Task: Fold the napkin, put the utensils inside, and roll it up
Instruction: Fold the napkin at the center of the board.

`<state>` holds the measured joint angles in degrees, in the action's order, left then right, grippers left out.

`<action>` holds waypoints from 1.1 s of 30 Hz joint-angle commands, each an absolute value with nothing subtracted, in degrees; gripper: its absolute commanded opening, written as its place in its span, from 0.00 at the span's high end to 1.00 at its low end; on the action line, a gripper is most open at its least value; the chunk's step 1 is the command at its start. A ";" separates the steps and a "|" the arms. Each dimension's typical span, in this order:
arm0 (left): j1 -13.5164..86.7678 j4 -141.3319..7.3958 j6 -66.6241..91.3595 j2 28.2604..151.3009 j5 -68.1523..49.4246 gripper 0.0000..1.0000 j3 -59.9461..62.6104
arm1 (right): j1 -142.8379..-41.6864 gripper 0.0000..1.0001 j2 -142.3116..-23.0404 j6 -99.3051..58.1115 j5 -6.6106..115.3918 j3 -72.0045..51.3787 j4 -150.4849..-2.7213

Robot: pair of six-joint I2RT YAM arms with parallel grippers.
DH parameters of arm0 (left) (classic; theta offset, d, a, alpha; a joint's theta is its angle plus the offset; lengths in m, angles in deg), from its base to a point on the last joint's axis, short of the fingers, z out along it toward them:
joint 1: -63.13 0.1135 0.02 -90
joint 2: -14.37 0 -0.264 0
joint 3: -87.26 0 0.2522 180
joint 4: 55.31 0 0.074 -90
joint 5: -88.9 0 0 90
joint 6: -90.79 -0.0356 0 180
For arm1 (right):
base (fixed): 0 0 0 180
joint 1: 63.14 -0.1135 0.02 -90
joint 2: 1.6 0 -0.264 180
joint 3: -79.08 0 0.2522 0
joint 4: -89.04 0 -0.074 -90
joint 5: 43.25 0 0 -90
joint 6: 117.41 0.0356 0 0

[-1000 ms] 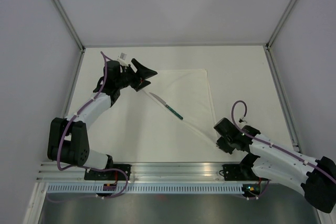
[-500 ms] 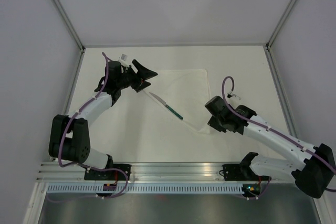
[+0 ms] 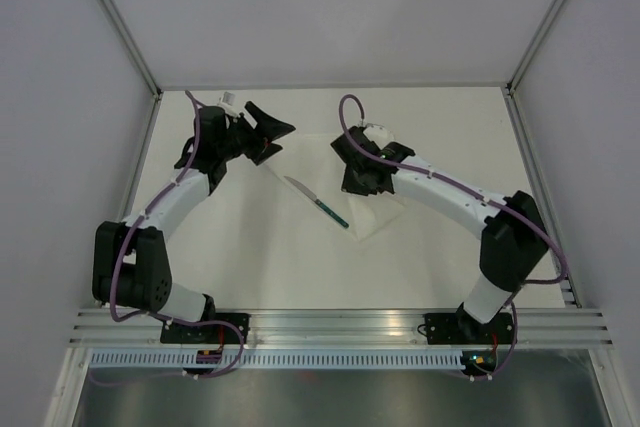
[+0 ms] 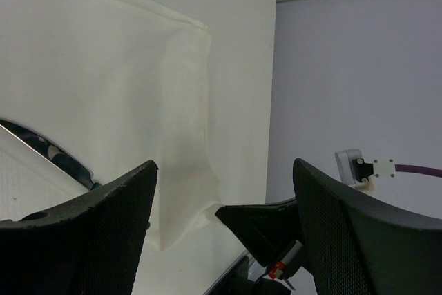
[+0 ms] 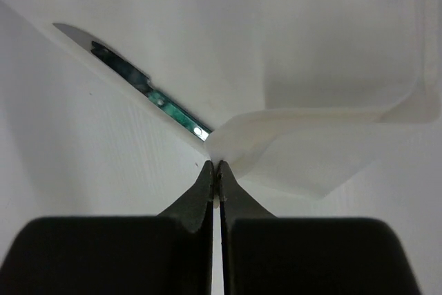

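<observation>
Plainly, the right gripper (image 5: 215, 170) has its 2 fingers pressed together on a corner of the napkin (image 5: 324, 39), low in the centre of the right wrist view. The cloth curls up from the pinch in a flap, which reads as the grip for a fold across the cloth. The left gripper (image 4: 222, 165) hangs with its fingers spread wide and nothing between them, above the cloth's upper-left part in the top view, probably to take or steady that side.

The utensil (image 5: 148, 88), a slim blade with a teal-green handle, lies diagonally in the upper left of the right wrist view, along the napkin's slanted edge. It is apparently already on the napkin as the fold is made.

From above, the right wrist covers its own fingertips and the pinched corner. White cloth on the white table (image 3: 250, 267) leaves the napkin's outline and its layers hard to tell. Only 1 utensil shows, and whether its handle end runs under the lifted flap I cannot tell. A shiny sliver at the left edge of the left wrist view is cut off, possibly the blade.
</observation>
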<state>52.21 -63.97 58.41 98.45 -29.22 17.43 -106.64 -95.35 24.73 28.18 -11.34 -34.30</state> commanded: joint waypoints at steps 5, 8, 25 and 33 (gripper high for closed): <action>55.74 -68.71 59.68 94.62 -24.04 0.16 10.66 | -106.82 1.00 -111.96 11.98 32.77 -26.07 -38.79; 56.27 -70.82 59.15 94.79 -22.82 0.16 8.55 | -106.90 1.00 -116.53 8.90 33.30 -30.73 -39.75; 57.94 -74.52 56.69 97.78 -21.41 0.16 2.40 | -108.49 0.99 -131.32 1.60 35.41 -46.21 -39.40; 58.12 -74.87 56.25 98.40 -21.23 0.16 1.26 | -109.36 0.99 -132.73 0.45 36.64 -47.35 -40.99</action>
